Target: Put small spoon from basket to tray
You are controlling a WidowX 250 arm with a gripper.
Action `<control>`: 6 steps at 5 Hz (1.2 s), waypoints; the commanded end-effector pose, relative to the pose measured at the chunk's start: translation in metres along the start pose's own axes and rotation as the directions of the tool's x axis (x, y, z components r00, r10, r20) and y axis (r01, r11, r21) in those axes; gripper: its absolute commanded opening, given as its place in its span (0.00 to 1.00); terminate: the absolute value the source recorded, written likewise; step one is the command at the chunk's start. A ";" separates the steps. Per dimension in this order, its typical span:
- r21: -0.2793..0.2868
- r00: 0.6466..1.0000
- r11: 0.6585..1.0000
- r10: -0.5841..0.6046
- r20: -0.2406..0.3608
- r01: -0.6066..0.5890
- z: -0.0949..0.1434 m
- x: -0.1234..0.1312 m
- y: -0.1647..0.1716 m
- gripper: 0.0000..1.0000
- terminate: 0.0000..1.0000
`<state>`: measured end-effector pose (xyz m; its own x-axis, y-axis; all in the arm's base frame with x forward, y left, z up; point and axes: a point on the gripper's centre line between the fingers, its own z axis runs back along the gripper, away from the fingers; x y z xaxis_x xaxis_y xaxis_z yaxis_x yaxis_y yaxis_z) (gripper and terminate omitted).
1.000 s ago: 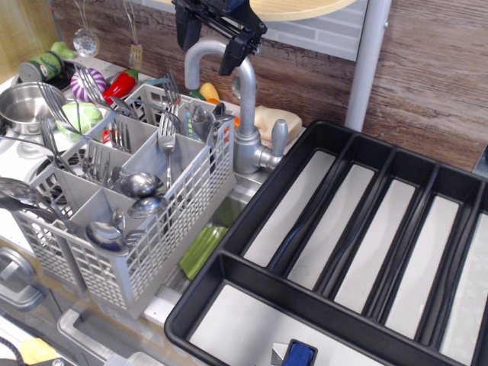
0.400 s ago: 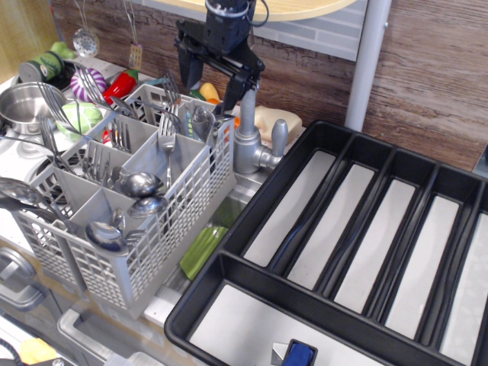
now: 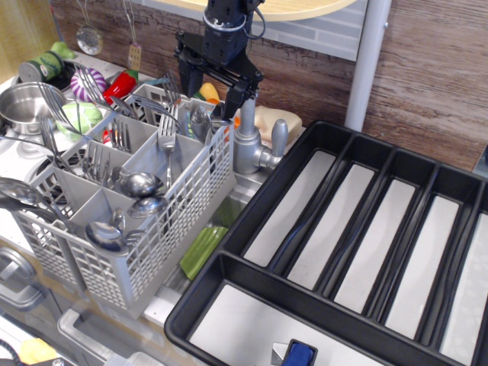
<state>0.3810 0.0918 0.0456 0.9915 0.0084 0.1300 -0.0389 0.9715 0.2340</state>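
The light grey lattice basket [image 3: 152,252] stands at the left and holds forks and spoons in several compartments. Slim silver spoons [image 3: 200,122] stand bowl-up in its back right compartment; I cannot tell which one is the small spoon. My black gripper [image 3: 210,85] hangs open just above that compartment, with its fingers [image 3: 185,76] on either side of the spoon tops. It holds nothing. The large black tray [image 3: 191,305] with long pale-bottomed compartments fills the right side, and no cutlery shows in it.
A steel faucet [image 3: 248,145] rises between basket and tray, right next to the gripper. A steel pot [image 3: 23,107] and toy vegetables sit at the back left. Big-bowled spoons [image 3: 141,183] lie in the basket's middle. A green object [image 3: 202,252] lies in the sink. A blue item [image 3: 300,354] sits in the tray's front section.
The gripper has come down from the top of the view toward the basket's back right compartment, staying open. Nothing else has moved.
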 end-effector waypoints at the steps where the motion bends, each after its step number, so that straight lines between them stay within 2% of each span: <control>1: 0.016 0.998 1.000 0.002 0.069 -0.003 -0.004 0.007 0.011 1.00 0.00; 2: 0.028 0.996 0.999 0.024 0.081 -0.026 -0.010 0.006 0.011 0.00 0.00; 4: 0.064 0.996 0.997 0.026 0.085 -0.031 0.009 0.010 0.008 0.00 0.00; 5: 0.112 0.998 0.994 0.010 0.059 -0.016 0.044 0.010 0.007 0.00 0.00; 6: 0.196 1.000 0.981 -0.007 0.021 0.002 0.081 0.002 0.010 0.00 0.00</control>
<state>0.3648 0.0728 0.1026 1.0000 0.0062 -0.0063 -0.0032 0.9155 0.4022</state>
